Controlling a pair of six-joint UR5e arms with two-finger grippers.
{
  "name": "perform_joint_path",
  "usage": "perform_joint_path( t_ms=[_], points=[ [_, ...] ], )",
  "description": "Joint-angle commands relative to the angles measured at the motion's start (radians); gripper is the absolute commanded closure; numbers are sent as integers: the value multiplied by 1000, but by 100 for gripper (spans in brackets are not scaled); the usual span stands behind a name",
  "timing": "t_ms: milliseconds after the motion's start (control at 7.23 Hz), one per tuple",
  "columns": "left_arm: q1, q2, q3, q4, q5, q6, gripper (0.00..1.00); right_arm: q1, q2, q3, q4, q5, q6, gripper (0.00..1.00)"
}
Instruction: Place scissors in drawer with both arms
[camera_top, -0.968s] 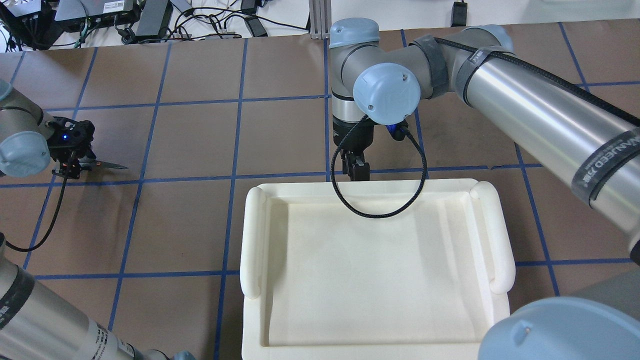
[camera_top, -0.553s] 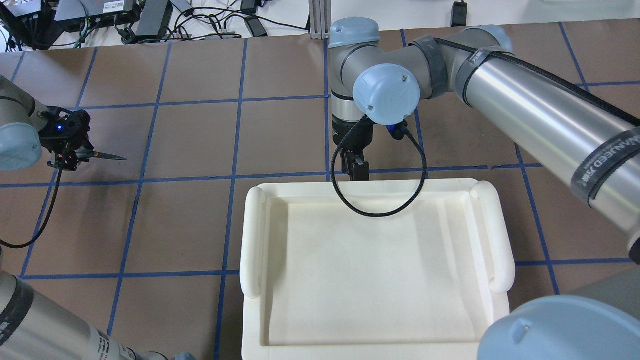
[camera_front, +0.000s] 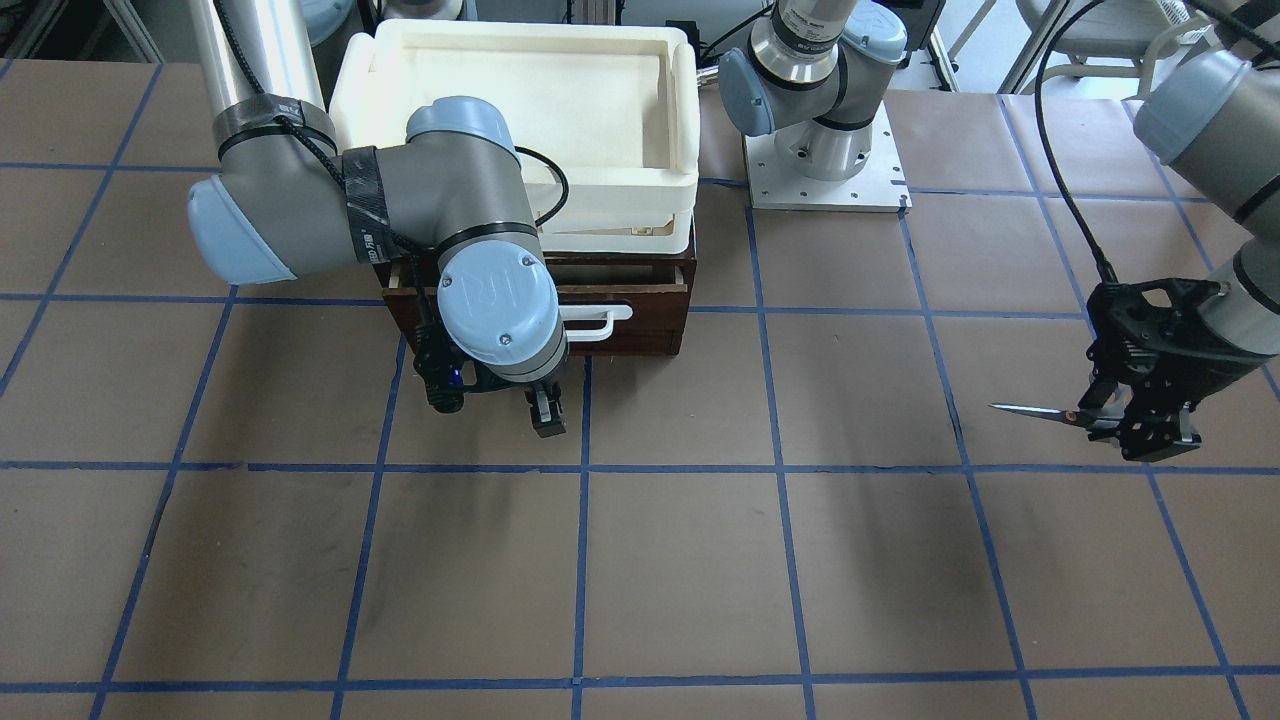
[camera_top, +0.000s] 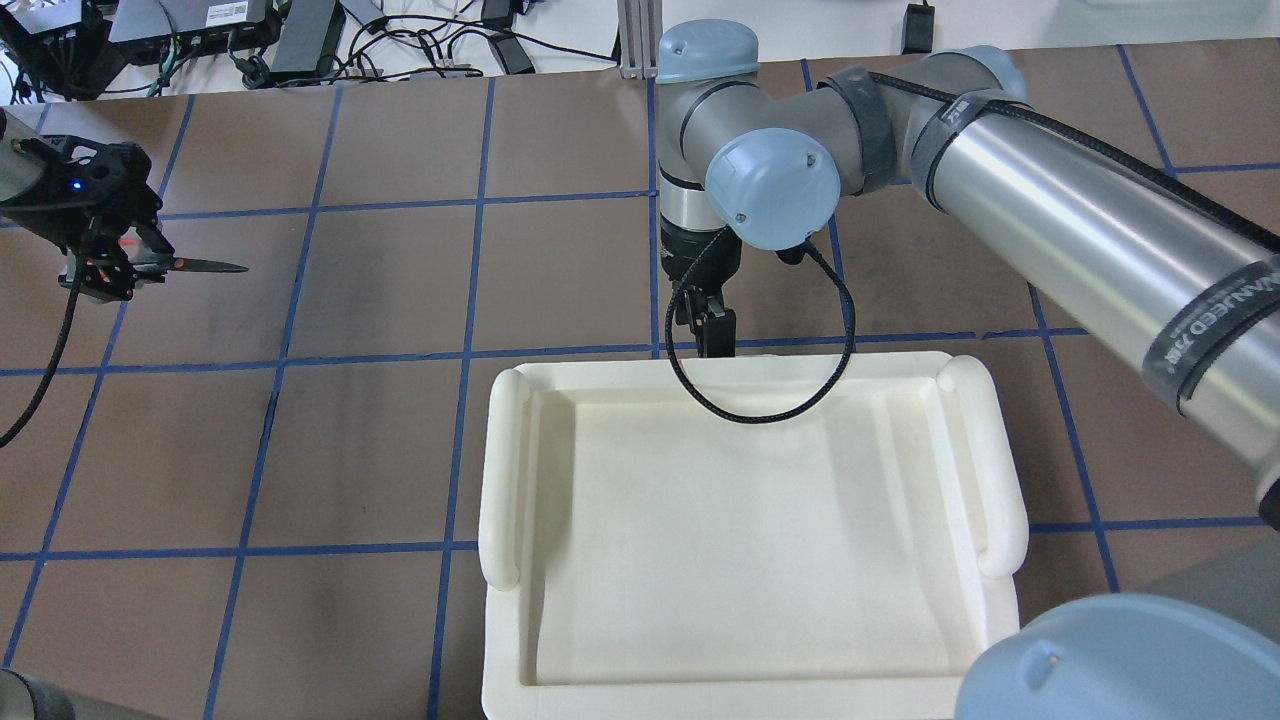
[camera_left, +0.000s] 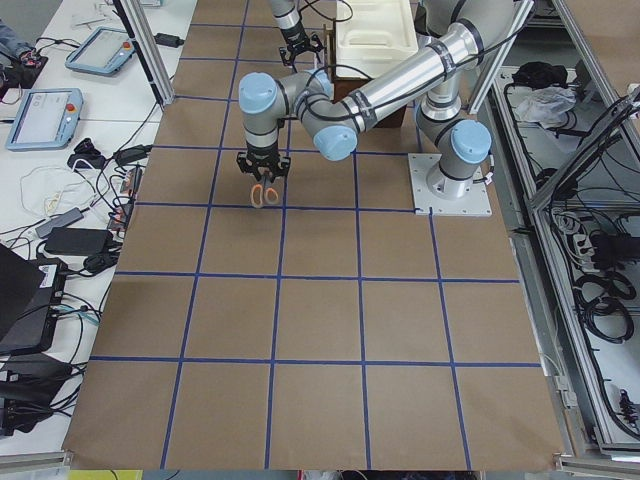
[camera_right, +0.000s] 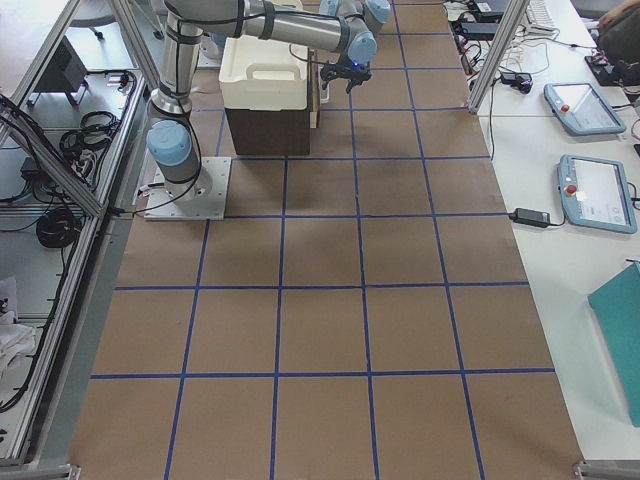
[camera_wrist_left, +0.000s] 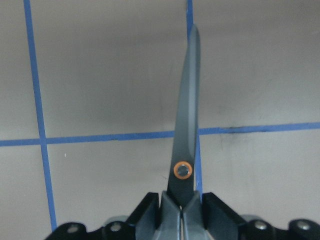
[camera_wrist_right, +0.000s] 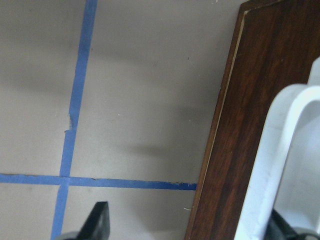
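At the left of the overhead view, our left gripper (camera_top: 108, 268) was clamped on the handles of the scissors (camera_top: 200, 266). Their blades were together, level and pointing toward the drawer, over open table (camera_top: 380, 450) nearer the operators' edge than the robot's. Well apart to the right, by the robot-side edge, sat the drawer (camera_front: 640, 330) under a cream tray (camera_top: 505, 470). Our right gripper (camera_front: 543, 410) hung at its front with fingers spread. The wrist view put the white handle (camera_wrist_right: 280, 150) at one finger, though we could not tell whether it was hooked. We judged opening the drawer to be the step in hand. To do it well, we needed to seat the handle fully and pull straight toward the operators' edge. The pull should be gentle enough not to shift the tray and far enough for the scissors' length, with the scissors held off until then.
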Motion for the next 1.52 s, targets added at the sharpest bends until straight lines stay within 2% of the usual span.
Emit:
perform_joint_path(
  t_ms=[0, 415, 691, 968, 1383],
  points=[
    [-122, 67, 74, -161, 20, -179, 88, 0, 1, -2, -11, -5, -27, 0],
    [-331, 90, 90, -224, 66, -490, 88, -3, 3, -4, -39, -6, -44, 0],
    [-449, 89, 92, -223, 62, -581, 88, -6, 20, -19, -56, -6, -58, 0],
    [-476, 104, 90, -218, 63, -576, 88, -9, 43, -62, -56, -8, -58, 0],
    [-467, 118, 75, -201, 65, -616, 88, -12, 49, -67, -57, -9, -82, 0]
  ],
)
